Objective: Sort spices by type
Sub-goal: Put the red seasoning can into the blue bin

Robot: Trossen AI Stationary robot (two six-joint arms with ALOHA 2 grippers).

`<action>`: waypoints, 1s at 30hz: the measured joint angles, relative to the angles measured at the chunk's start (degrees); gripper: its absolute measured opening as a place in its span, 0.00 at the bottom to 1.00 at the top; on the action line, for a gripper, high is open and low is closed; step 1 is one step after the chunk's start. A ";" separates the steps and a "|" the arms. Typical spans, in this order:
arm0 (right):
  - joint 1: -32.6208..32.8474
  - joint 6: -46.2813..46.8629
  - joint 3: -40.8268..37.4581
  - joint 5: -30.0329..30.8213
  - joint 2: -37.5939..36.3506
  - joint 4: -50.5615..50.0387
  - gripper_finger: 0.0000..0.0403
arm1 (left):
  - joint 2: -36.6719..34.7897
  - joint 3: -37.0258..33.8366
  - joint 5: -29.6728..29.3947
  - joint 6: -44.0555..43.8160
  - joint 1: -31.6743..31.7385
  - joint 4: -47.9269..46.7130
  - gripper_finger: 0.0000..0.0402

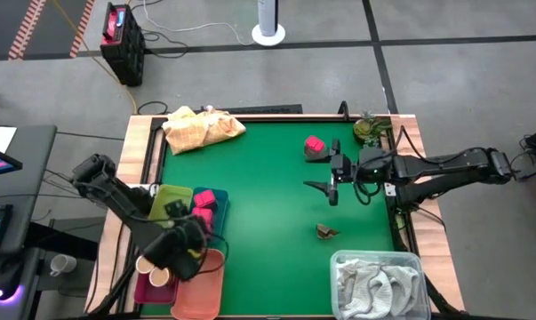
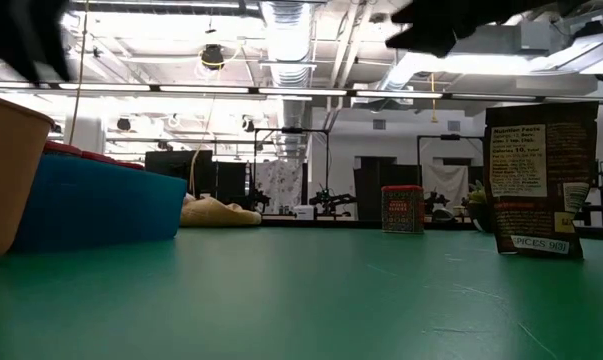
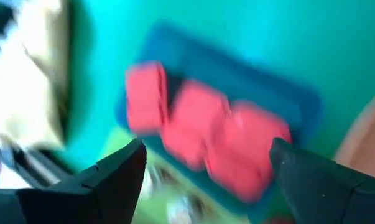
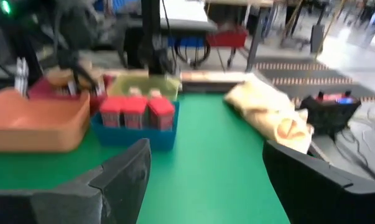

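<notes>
Over the blue bin (image 1: 216,210) my left gripper (image 1: 186,242) hangs wide and empty, three pink packets (image 3: 206,140) inside. Right gripper (image 1: 332,187), also wide, hovers just beside the last packet (image 1: 315,145); I'd grab that next.

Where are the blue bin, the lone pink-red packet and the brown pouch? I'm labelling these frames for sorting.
blue bin (image 4: 135,135): right wrist view, its front wall.
lone pink-red packet (image 1: 315,144): high view, its top face.
brown pouch (image 2: 539,180): low view, middle of its printed face.
</notes>
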 joint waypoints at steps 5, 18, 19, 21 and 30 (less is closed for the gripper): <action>-1.48 2.53 0.00 0.66 0.02 -6.62 0.83 | 0.02 0.00 -10.18 7.89 5.80 7.70 0.81; -12.34 10.19 0.02 10.33 8.48 -13.73 0.83 | 0.07 -2.64 -20.05 19.91 12.40 13.73 0.81; -13.20 9.85 0.18 10.29 10.02 -13.57 0.83 | 0.07 -3.23 -21.04 20.24 12.35 13.76 0.81; -15.16 9.36 1.38 10.16 12.53 -15.25 0.83 | 0.07 -4.30 -21.28 20.70 12.36 14.30 0.81; -25.52 5.23 13.14 4.24 21.48 -29.56 0.83 | 0.07 -6.82 -19.70 25.99 12.80 18.75 0.81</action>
